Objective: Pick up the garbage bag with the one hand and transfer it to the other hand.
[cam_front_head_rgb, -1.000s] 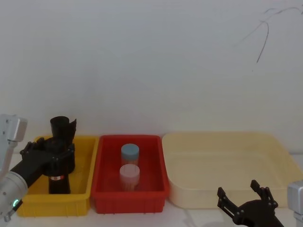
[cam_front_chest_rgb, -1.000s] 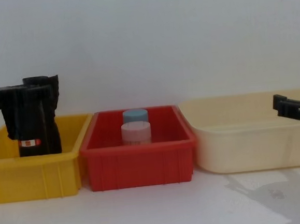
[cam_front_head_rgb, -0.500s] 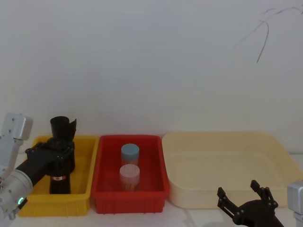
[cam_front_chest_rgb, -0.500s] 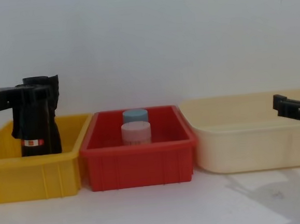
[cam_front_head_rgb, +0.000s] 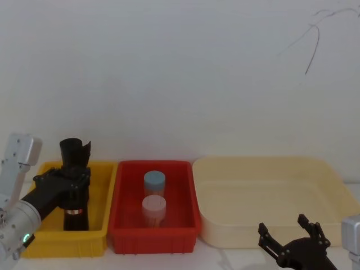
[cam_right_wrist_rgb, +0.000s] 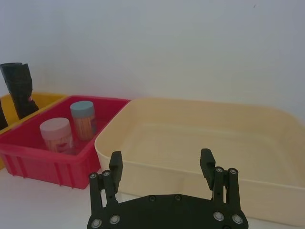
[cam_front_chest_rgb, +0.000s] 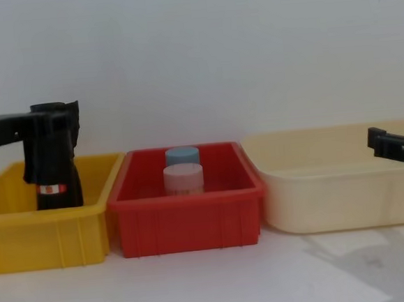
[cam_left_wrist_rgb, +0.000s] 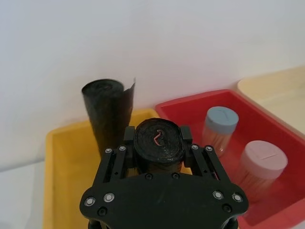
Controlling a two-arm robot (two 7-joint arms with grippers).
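Jaws spread wide and holding nothing, the right tool hangs low over the desk at the near right, in front of the cream bin. Three bins stand in a row across the desk: the yellow bin on the left, the red bin in the middle, the cream one on the right. The left tool reaches into the yellow bin from the left and pinches the bag around its upper part. The bag stands upright, its red-and-white band just below the tool and its foot hidden behind the bin's front wall. In the red bin a pink-lidded jar stands in front of a blue-lidded jar. Just behind the bag a plain black roll stands upright in the yellow bin, a loose flap at its top. A white wall closes the back.
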